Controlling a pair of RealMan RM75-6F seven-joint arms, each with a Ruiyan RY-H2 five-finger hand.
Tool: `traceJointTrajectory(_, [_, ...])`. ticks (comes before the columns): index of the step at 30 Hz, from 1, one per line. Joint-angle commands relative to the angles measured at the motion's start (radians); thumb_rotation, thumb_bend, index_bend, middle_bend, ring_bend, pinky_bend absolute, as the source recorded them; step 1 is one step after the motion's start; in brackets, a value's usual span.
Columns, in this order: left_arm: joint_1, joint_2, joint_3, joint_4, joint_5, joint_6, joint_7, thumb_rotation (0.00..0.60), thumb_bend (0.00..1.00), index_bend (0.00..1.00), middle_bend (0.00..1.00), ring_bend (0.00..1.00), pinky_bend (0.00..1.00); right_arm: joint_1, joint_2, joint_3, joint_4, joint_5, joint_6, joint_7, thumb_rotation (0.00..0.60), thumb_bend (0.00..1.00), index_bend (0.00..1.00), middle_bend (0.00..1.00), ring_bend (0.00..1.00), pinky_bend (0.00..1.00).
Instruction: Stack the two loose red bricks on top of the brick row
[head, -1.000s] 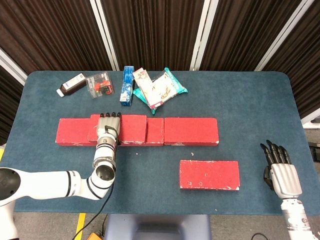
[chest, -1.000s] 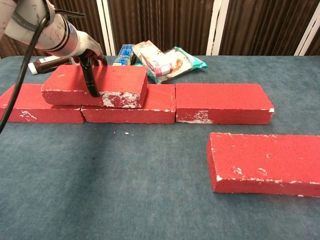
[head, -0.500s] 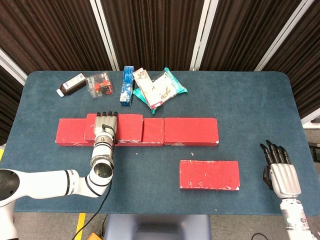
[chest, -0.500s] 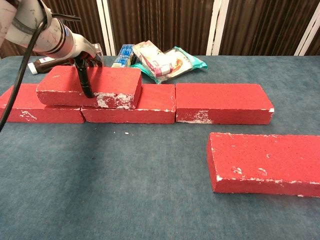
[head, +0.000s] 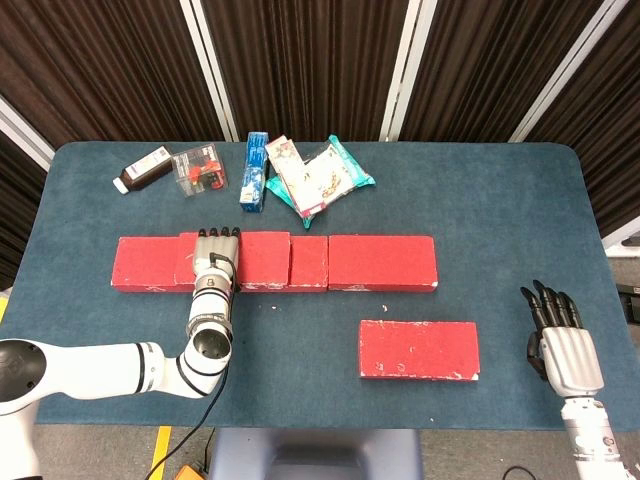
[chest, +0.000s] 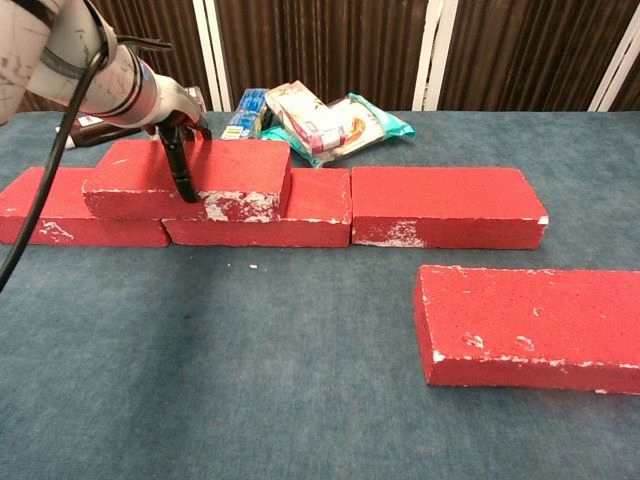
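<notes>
We see one red brick (chest: 190, 178) lying on top of the brick row (chest: 445, 205), over the seam of its two left bricks, with our left robot hand (chest: 178, 125) clamped on it, fingers over the top and a thumb down its front face. The second loose brick (head: 418, 349) lies flat on the blue surface (head: 300, 340), in front of the row and apart from it. Our right robot hand (head: 560, 335) hovers near the surface's right edge, fingers spread, holding nothing.
</notes>
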Motion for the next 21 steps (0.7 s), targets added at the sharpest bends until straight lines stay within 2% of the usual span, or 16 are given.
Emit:
traceJointTrajectory(1, [0.002, -0.004, -0.007, 0.002, 0.002, 0.001, 0.002, 0.600, 0.20, 0.00, 0.02, 0.00, 0.00, 0.001, 0.000, 0.000, -0.001, 0.000, -0.001, -0.003, 0.600, 0.90, 0.12, 0.04, 0.00, 0.00])
traceJointTrajectory(21, [0.015, -0.020, -0.027, 0.018, 0.016, 0.021, 0.041, 0.600, 0.21, 0.00, 0.00, 0.00, 0.00, 0.000, 0.001, 0.001, -0.003, 0.003, -0.001, -0.001, 0.600, 0.90, 0.13, 0.04, 0.00, 0.00])
